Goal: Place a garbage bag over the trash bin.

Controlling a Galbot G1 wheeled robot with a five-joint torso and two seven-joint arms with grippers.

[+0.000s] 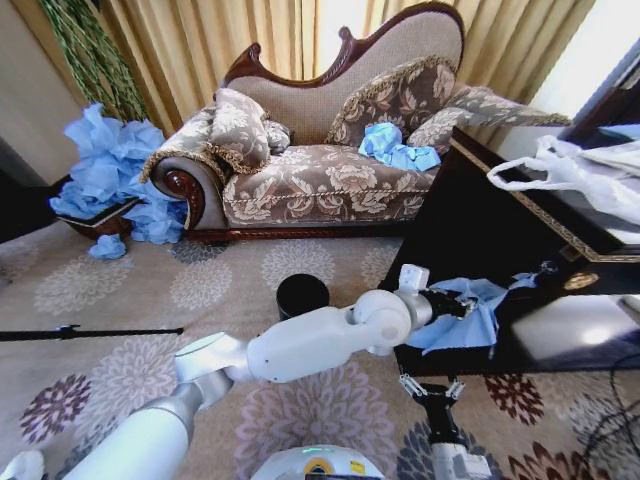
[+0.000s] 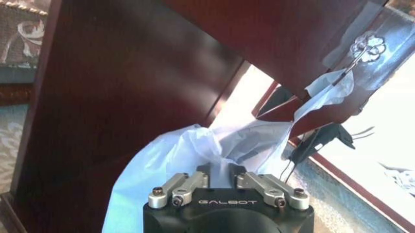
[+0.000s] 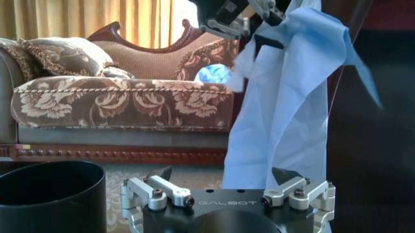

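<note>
The garbage bag (image 1: 470, 318), a thin light blue film, hangs from the metal knob on the front of the dark table with my left gripper (image 1: 460, 303) shut on its upper part. In the left wrist view the fingers (image 2: 202, 171) pinch the bunched film of the bag (image 2: 188, 150). In the right wrist view the bag (image 3: 279, 116) drapes down from the left gripper (image 3: 243, 17). My right gripper (image 1: 430, 388) stands open below it, fingers forward, and the bag's lower end hangs close to its spread fingers (image 3: 163, 175). The black round trash bin (image 1: 302, 295) stands upright on the carpet to the left, near the right wrist (image 3: 52, 194).
A dark wooden table (image 1: 470, 230) fills the right side, with a white plastic bag (image 1: 570, 175) on top. A patterned sofa (image 1: 320, 180) stands behind, with blue bags (image 1: 395, 148) on its seat. A heap of blue bags (image 1: 115, 170) lies at its left end.
</note>
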